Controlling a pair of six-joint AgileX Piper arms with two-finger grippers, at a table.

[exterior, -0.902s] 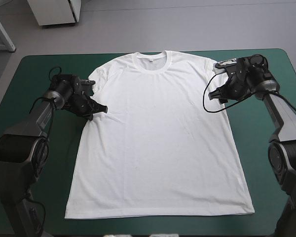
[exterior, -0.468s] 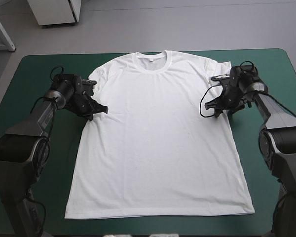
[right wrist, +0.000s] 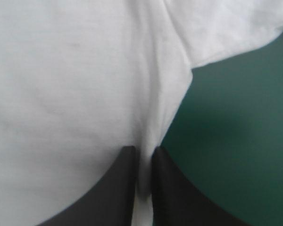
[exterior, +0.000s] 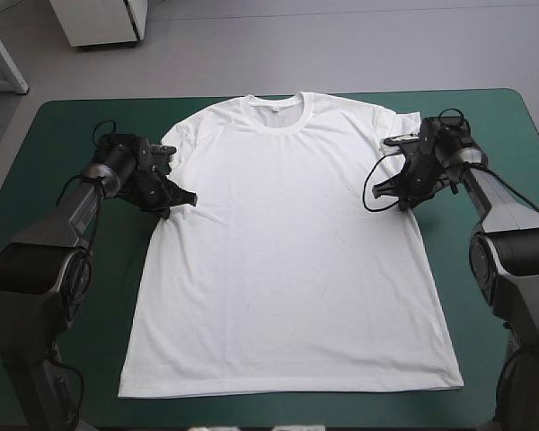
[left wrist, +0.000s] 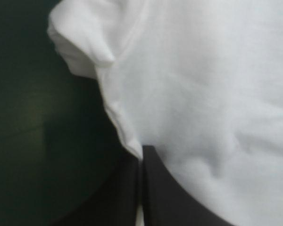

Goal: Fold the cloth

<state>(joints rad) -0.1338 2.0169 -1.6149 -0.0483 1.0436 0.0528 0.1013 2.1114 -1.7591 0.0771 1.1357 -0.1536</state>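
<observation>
T-shirt (exterior: 287, 242) side seams are being pinched just below the sleeves: the left gripper (exterior: 187, 199) clamps at 9 o'clock, the right gripper (exterior: 378, 191) is still closing at 3 o'clock. The shirt lies flat on the teal-green cover (exterior: 63, 135). Best to lift both sides evenly, with the fabric taut.

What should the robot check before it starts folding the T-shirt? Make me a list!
1. T-shirt spread flat on the teal-green cover: ok.
2. Left gripper has its fingers shut on the T-shirt's side edge: ok.
3. Right gripper shut on the opposite side edge: not yet.
4. Both grips level with each other, just below the sleeves: ok.
5. Both layers of cloth caught in each grip: cannot tell.
6. Bottom corners lying flat, not turned over: ok.
</observation>
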